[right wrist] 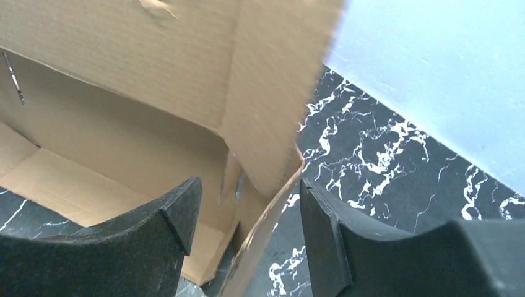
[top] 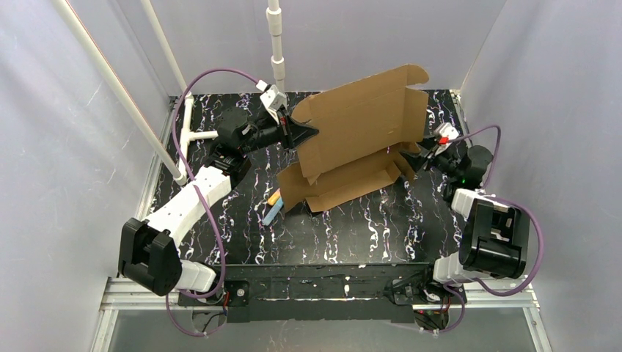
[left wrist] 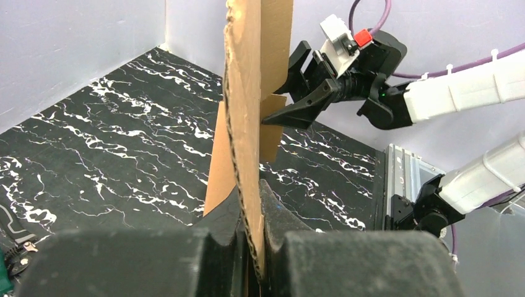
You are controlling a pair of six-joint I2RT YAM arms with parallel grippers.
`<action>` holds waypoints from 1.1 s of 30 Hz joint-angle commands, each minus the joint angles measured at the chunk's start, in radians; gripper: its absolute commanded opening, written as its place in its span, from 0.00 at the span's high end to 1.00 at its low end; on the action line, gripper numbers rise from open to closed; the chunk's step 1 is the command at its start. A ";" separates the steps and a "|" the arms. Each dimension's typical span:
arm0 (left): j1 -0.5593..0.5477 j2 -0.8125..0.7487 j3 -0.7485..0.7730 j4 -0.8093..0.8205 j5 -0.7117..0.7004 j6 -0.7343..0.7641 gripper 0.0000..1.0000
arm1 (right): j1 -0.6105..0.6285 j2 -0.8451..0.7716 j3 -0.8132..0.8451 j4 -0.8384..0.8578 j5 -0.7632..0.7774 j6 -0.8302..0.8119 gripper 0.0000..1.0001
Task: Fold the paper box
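One black marbled table (top: 352, 242) carries everything, and the paper box (top: 359, 125) sits on its far half, roughly midway between the left and right edges. The cardboard's base lies flat with low walls partly raised along the near side. The big lid panel stands tilted up above it, its rounded tuck flaps not yet folded. The left gripper (top: 306, 132) is clamped on the left edge of that raised panel, the corrugated edge pinched tight between its fingers. The right gripper (top: 412, 158) sits at the box's right end with its fingers apart; a side flap's edge runs between them, untouched as far as I can tell. Small blue and yellow markers (top: 273, 209) lie just beside the box's near-left corner. My reading is that the job is about half done: the creases are started and the shape is forming, but the side walls want locking, the end flaps tucking, and the lid closing
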 commanded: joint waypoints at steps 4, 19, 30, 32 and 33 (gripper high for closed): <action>-0.006 -0.029 -0.012 -0.026 0.040 0.016 1.00 | -0.135 -0.005 0.243 -0.795 -0.278 -0.480 0.33; -0.006 -0.021 -0.001 -0.027 0.090 0.012 1.00 | -0.241 0.321 0.808 -2.433 -0.387 -1.769 0.34; -0.006 -0.020 0.004 -0.029 0.092 0.007 1.00 | -0.247 0.280 0.868 -2.012 -0.088 -1.141 0.02; -0.006 -0.023 0.001 -0.031 0.093 0.007 1.00 | -0.247 0.177 0.761 -1.734 0.021 -0.977 0.02; -0.006 -0.024 0.001 -0.031 0.094 0.008 1.00 | -0.250 0.124 0.710 -1.645 0.074 -0.931 0.02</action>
